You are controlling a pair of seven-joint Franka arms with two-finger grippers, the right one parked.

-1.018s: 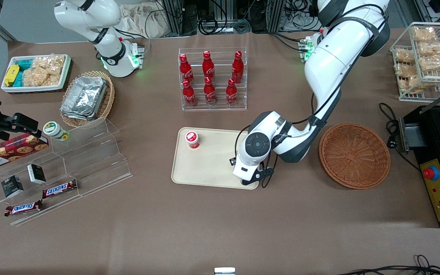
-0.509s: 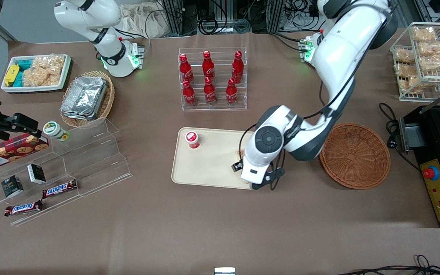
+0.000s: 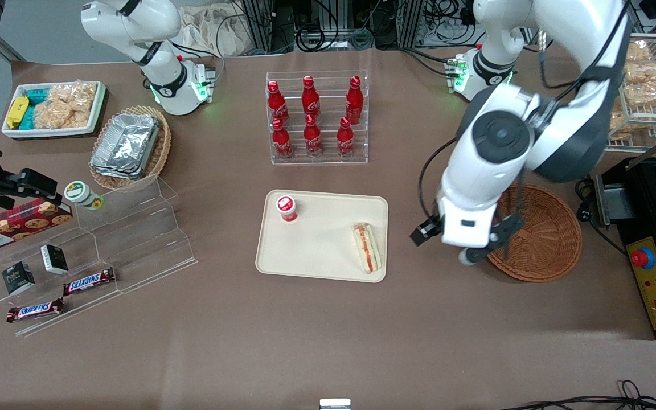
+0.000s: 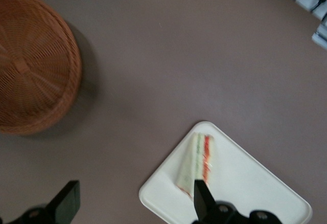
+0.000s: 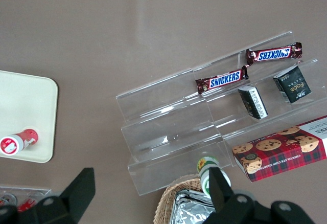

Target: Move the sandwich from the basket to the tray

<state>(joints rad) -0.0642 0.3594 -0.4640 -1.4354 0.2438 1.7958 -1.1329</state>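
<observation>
The sandwich [image 3: 367, 247] [image 4: 196, 161], white bread with an orange-red and green stripe, lies flat on the cream tray [image 3: 322, 245] [image 4: 245, 183], at the tray's end nearest the basket. The reddish-brown wicker basket [image 3: 538, 239] [image 4: 30, 63] holds nothing that I can see, and my arm covers part of it in the front view. My gripper [image 3: 479, 249] [image 4: 134, 204] hangs open and empty, well above the table between tray and basket. One fingertip [image 4: 200, 196] shows in front of the sandwich's end without touching it.
A small red-capped cup [image 3: 286, 207] stands on the tray's corner toward the parked arm. A clear rack of red bottles [image 3: 316, 117] is farther from the front camera. A black machine [image 3: 655, 239] and a wire rack of snack bags [image 3: 641, 85] stand at the working arm's end.
My gripper has risen off the tray and swung toward the basket. The sandwich, hidden under the wrist before, now lies uncovered on the tray.
</observation>
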